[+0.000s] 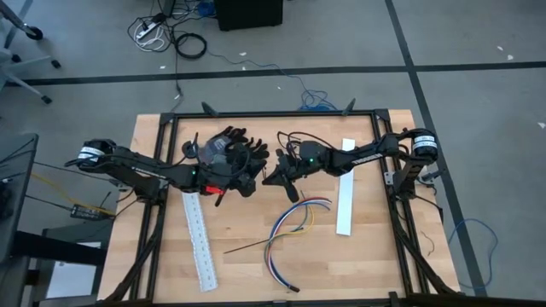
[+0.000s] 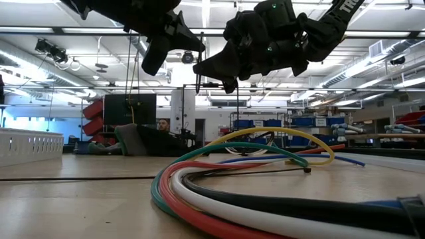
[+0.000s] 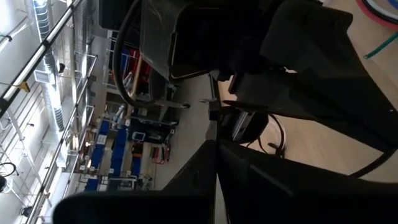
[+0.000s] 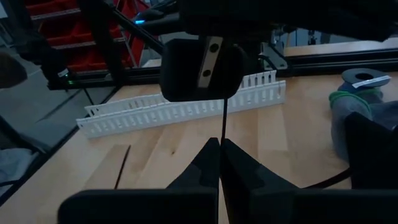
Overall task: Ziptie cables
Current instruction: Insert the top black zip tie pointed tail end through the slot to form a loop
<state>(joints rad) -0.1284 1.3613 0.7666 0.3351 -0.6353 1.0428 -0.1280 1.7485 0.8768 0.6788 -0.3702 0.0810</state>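
Worktop and room

Worktop [image 1: 256, 256] of pale wood inside a black frame carries the cables [image 1: 290, 226], a loose coloured bundle lying near its middle, between a white slotted strip and a plain white one. The left fingers [image 1: 260, 163] and right fingers [image 1: 275, 177], both closed, the right on a thin dark ziptie, hang above it, near each other. Behind lies a workshop with blue bins. Black gloves [image 1: 232, 149] are partly hidden by the left arm.

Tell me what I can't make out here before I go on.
- Ziptie: high view, too small to find near either tool, left or right.
- Cables: low view, near ends cut by the frame edge.
- Left wrist view: table mostly blocked by dark arm parts.
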